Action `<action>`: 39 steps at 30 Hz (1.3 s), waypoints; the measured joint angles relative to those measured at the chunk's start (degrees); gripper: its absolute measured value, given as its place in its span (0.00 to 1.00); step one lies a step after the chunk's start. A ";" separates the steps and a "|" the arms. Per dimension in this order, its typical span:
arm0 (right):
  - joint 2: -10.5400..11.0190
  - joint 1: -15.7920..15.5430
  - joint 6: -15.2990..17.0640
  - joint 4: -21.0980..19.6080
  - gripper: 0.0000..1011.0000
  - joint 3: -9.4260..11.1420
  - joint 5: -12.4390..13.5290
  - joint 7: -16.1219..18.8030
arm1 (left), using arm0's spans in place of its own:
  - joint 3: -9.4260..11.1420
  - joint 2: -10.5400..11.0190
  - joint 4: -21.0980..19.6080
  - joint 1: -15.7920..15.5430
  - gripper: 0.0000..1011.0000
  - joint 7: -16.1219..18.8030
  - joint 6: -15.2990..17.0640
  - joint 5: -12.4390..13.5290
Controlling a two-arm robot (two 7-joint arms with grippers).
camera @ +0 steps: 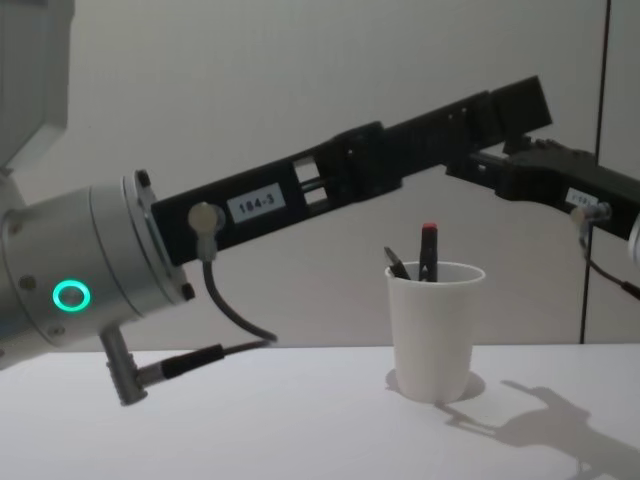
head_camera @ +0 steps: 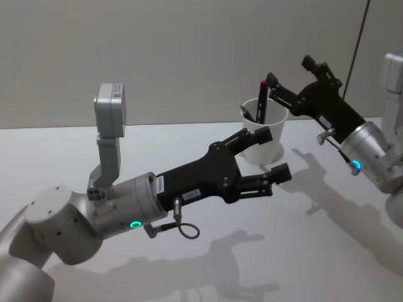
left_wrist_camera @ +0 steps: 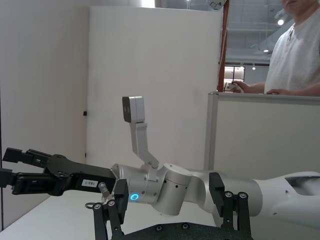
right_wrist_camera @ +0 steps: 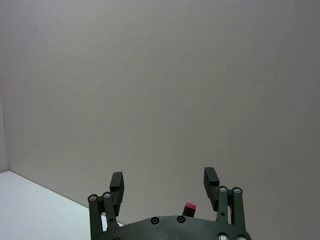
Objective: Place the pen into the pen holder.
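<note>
Dark pen with red cap seen standing near-upright inside plain white tapered paper cup, long axis vertical, red tip up, above rolled rim. Cup placed on white tabletop, bare surface all round. Right end effector held above cup, fingers spread, nothing gripped. Left end effector held open just beside cup.

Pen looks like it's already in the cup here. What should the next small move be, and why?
Probably lift the right gripper up and back from the pen holder. The pen stands inside the cup, leaning on its rim, and the right gripper's fingers look spread with nothing between them. The left gripper sits open beside the cup, so retreat away from it.
</note>
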 joint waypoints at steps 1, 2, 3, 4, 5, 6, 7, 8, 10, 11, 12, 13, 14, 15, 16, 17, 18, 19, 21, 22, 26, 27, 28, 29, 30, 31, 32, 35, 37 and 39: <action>0.02 -0.09 0.06 -0.09 0.99 0.03 0.00 -0.09 | 0.00 0.00 0.00 0.01 0.99 0.22 0.00 0.12; 0.07 -0.32 0.21 -0.36 0.99 0.07 -0.07 -0.27 | 0.00 0.00 0.00 0.03 0.99 0.39 0.00 0.19; 0.07 -0.32 0.21 -0.36 0.99 0.07 -0.07 -0.27 | 0.00 0.00 -0.01 0.04 0.99 0.61 -0.01 0.31; 0.14 -0.68 0.43 -0.78 0.99 0.16 -0.18 -0.54 | 0.01 0.00 -0.05 0.09 0.99 1.13 -0.02 0.62; 0.18 -0.91 0.57 -1.02 0.99 0.21 -0.26 -0.73 | 0.02 0.00 -0.07 0.11 0.99 1.44 -0.04 0.83; 0.23 -1.17 0.73 -1.30 0.99 0.27 -0.35 -0.94 | 0.02 0.00 -0.09 0.14 0.99 1.70 -0.05 1.01; 0.35 -1.80 1.09 -1.97 0.99 0.40 -0.58 -1.38 | 0.05 -0.01 -0.17 0.20 0.99 2.59 -0.08 1.51; 0.42 -2.08 1.27 -2.27 0.99 0.47 -0.66 -1.60 | 0.07 -0.01 -0.21 0.25 0.99 3.03 -0.10 1.77; 0.65 -3.22 1.90 -3.54 0.99 0.73 -1.04 -2.47 | 0.12 -0.02 -0.33 0.39 0.99 4.61 -0.15 2.76; 0.74 -3.63 2.14 -3.97 0.99 0.82 -1.17 -2.78 | 0.14 -0.02 -0.39 0.44 0.99 5.24 -0.18 3.08; 0.93 -4.50 2.68 -4.86 0.99 1.01 -1.45 -3.46 | 0.17 -0.03 -0.50 0.54 0.99 6.40 -0.23 3.83; 0.93 -4.50 2.68 -4.86 0.99 1.01 -1.45 -3.46 | 0.17 -0.03 -0.50 0.54 0.99 6.40 -0.23 3.83; 1.07 -5.26 3.15 -5.74 0.99 1.18 -1.71 -4.04 | 0.20 -0.03 -0.59 0.64 0.99 7.44 -0.27 4.46; 1.16 -5.68 3.41 -6.20 0.99 1.27 -1.85 -4.37 | 0.22 -0.04 -0.65 0.70 0.99 8.07 -0.29 4.80; 1.32 -6.54 3.89 -7.13 0.99 1.46 -2.12 -5.03 | 0.25 -0.04 -0.74 0.80 0.99 9.26 -0.32 5.50; 1.40 -6.96 4.13 -7.59 0.99 1.55 -2.25 -5.37 | 0.26 -0.04 -0.79 0.86 0.99 9.84 -0.35 5.83; 1.57 -7.85 4.66 -8.53 0.99 1.74 -2.54 -6.01 | 0.29 -0.05 -0.84 0.91 0.99 10.40 -0.37 6.19; 1.57 -7.85 4.66 -8.53 0.99 1.74 -2.54 -6.01 | 0.31 -0.05 -0.90 0.97 0.99 10.99 -0.39 6.55; 1.80 -9.05 5.42 -9.83 0.99 1.99 -2.94 -6.95 | 0.37 -0.07 -1.03 1.14 0.99 12.71 -0.48 7.60; 1.97 -9.89 5.93 -10.79 0.99 2.15 -3.22 -7.63 | 0.40 -0.07 -1.14 1.24 0.99 13.84 -0.52 8.27; 2.40 -12.03 7.18 -13.09 0.99 2.61 -3.91 -9.25 | 0.48 -0.09 -1.34 1.45 0.99 16.18 -0.60 9.64; 2.48 -12.48 7.44 -13.55 0.99 2.71 -4.05 -9.57 | 0.52 -0.09 -1.41 1.55 0.99 17.22 -0.65 10.27; 2.65 -13.34 7.96 -14.52 0.99 2.89 -4.32 -10.22 | 0.54 -0.10 -1.47 1.60 0.99 17.84 -0.67 10.65; 2.75 -13.78 8.20 -15.00 0.99 3.00 -4.46 -10.54 | 0.58 -0.10 -1.59 1.69 0.99 19.00 -0.71 11.40; 2.82 -14.19 8.45 -15.43 0.99 3.08 -4.61 -10.88 | 0.59 -0.11 -1.62 1.74 0.99 19.58 -0.72 11.71; 2.90 -14.64 8.69 -15.92 0.99 3.17 -4.73 -11.22 | 0.61 -0.11 -1.66 1.79 0.99 20.21 -0.75 12.08; 3.06 -15.47 9.23 -16.84 0.99 3.37 -5.01 -11.89 | 0.64 -0.11 -1.77 1.88 0.99 21.30 -0.79 12.77; 3.41 -17.20 10.25 -18.66 0.99 3.74 -5.55 -13.14 | 0.71 -0.13 -1.97 2.07 0.99 23.62 -0.89 14.11; 3.57 -18.06 10.72 -19.66 0.99 3.92 -5.82 -13.83 | 0.75 -0.13 -2.10 2.20 0.99 25.22 -0.95 15.11; 3.80 -19.23 11.45 -20.90 0.99 4.16 -6.21 -14.76 | 0.79 -0.13 -2.20 2.32 0.99 26.36 -0.99 15.81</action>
